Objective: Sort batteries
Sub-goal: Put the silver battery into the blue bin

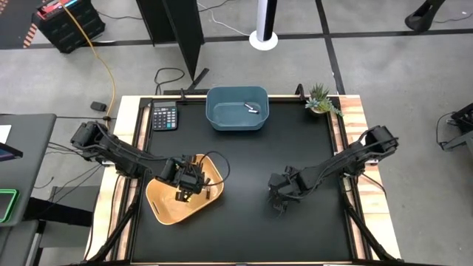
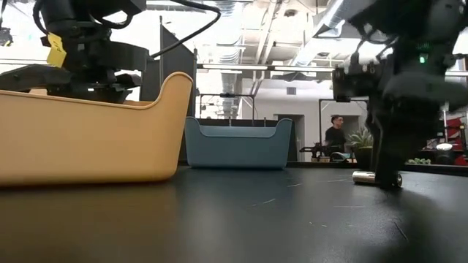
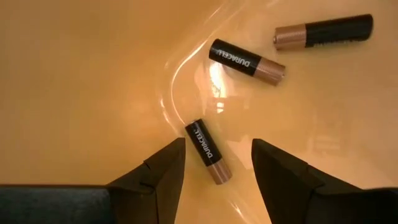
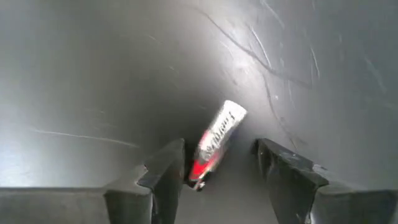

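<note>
Down inside the tan tray (image 1: pixel 164 208), the left gripper (image 1: pixel 188 185) points at the tray floor with its fingers parted and nothing held. In the left wrist view a dark-and-copper battery (image 3: pixel 208 151) lies on the tray floor in the gap between the two fingers (image 3: pixel 163 171), touching neither. Two more copper-topped batteries (image 3: pixel 247 61) lie farther out on the same floor, apart from each other. The left arm (image 1: pixel 118 151) reaches in from the 9 o'clock edge of the surface (image 1: pixel 244 155), stretched low toward the tray at about 7 o'clock.

The right gripper (image 1: pixel 278 198) hangs low over the bare black surface at about 4 o'clock, its arm (image 1: pixel 347 159) slanting in from the 3 o'clock edge. Its fingers are spread as well and grip nothing. In the right wrist view a whitish-silver battery (image 4: pixel 216 142) with a red end lies slantwise on the surface between the fingertips (image 4: pixel 165 171), its red end close beside one of them; whether they touch cannot be told. The low view shows that cell (image 2: pixel 363 176) lying flat by the gripper's foot.

At 12 o'clock stands a blue tray (image 1: pixel 236 118) holding two pale batteries (image 1: pixel 252 108).
</note>
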Motion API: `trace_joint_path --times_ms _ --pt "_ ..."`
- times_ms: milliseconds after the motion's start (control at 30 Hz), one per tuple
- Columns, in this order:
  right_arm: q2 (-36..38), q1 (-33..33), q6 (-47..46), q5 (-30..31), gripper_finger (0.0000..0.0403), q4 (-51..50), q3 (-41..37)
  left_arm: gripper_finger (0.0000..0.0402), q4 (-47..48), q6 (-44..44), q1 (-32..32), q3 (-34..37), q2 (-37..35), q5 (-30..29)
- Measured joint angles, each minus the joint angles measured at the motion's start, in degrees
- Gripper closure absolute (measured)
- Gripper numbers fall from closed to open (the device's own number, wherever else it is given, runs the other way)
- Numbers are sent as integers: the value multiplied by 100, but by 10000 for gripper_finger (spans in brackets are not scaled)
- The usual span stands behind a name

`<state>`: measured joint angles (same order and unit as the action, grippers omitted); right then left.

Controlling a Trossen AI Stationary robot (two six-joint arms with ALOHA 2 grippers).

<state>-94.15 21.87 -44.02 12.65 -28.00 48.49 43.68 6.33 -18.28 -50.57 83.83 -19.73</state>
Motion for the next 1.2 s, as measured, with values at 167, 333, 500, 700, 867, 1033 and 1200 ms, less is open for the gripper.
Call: trace_joint_path --times_ms 167,333,500,700,867,1033,1200 --pt "-303 -18 -250 151 185 5 45 223 20 93 -78 0 -327 -1" --pt "-506 -53 -125 265 236 -14 117 223 0 261 -198 0 -958 -124" --pt "-518 -168 132 264 328 61 109 223 -105 317 -348 0 -1580 -275" --pt "-502 -277 530 281 391 234 142 223 -109 496 -555 0 -2112 -514" --pt "-361 -446 1161 535 391 211 366 223 -103 675 -742 0 -2323 -792" --pt "-66 -862 1928 751 391 239 632 223 -88 797 -866 0 -2330 -932" --pt "162 -1323 2916 853 391 238 952 223 -71 944 -877 0 -2305 -990"
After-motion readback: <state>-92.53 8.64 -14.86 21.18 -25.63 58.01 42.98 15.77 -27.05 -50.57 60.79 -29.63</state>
